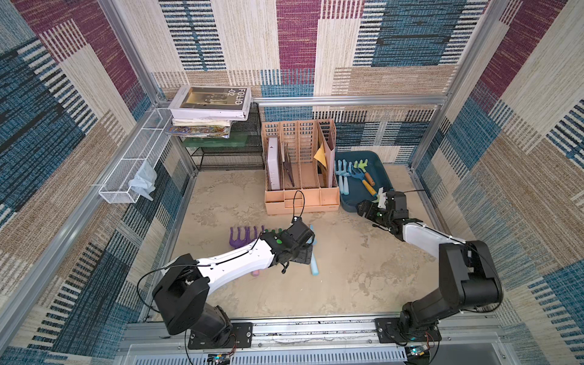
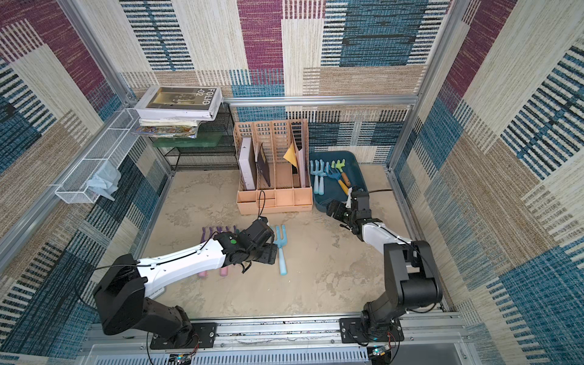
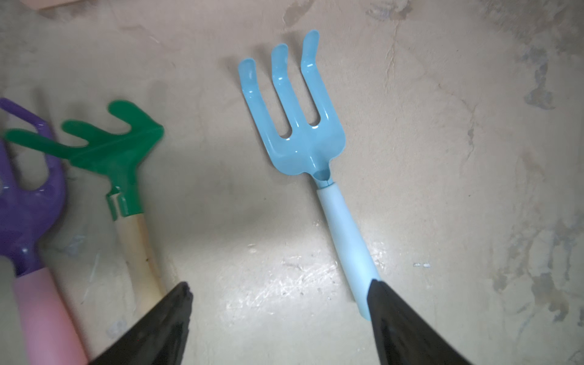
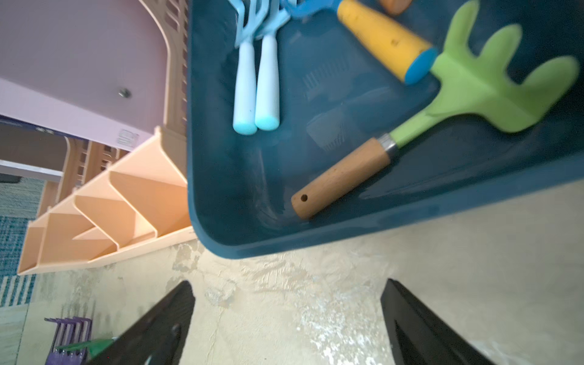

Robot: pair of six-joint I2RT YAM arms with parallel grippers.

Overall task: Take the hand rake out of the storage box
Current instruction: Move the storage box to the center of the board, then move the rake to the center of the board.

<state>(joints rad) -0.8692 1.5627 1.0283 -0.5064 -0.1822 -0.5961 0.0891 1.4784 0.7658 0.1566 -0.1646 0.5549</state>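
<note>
Around the workspace, carpet-patterned walls (image 1: pixel 300 47) in maroon, blue and beige rise on three sides. The floor is a mottled, sand-coloured table (image 1: pixel 347 278).

Upper centre in both top views stands a peach file organiser (image 1: pixel 300 196). Left of it a black mesh shelf (image 1: pixel 234 158) carries a stack of books (image 1: pixel 210 104), and a white wire basket (image 1: pixel 126 177) runs along the left wall. Just beside the organiser, to its right, lies the storage box (image 1: pixel 379 170), a shallow teal tray.

The right arm (image 1: pixel 423 237) reaches from lower right up to the box's lower rim. The left arm (image 1: pixel 234 259) extends from lower left toward frame centre.

The right gripper (image 4: pixel 287 284) hangs over bare table just short of the box wall, jaws spread wide and empty. Inside the box, nearest that gripper, a lime-green hand rake (image 4: pixel 458 94) lies flat, its wooden handle end close to the near wall and apart from the fingers. Farther in lie a blue hand rake (image 4: pixel 382 53) with a yellow handle and two pale-blue hand rakes (image 4: pixel 267 82) side by side.

The left gripper (image 3: pixel 280 284) is also spread wide and clamps nothing. One finger overlaps the handle end of a loose pale-blue rake (image 3: pixel 300 151) lying on the table; contact cannot be judged. Beside that rake lie a dark-green rake (image 3: pixel 120 151) and a purple rake (image 3: pixel 28 202).
</note>
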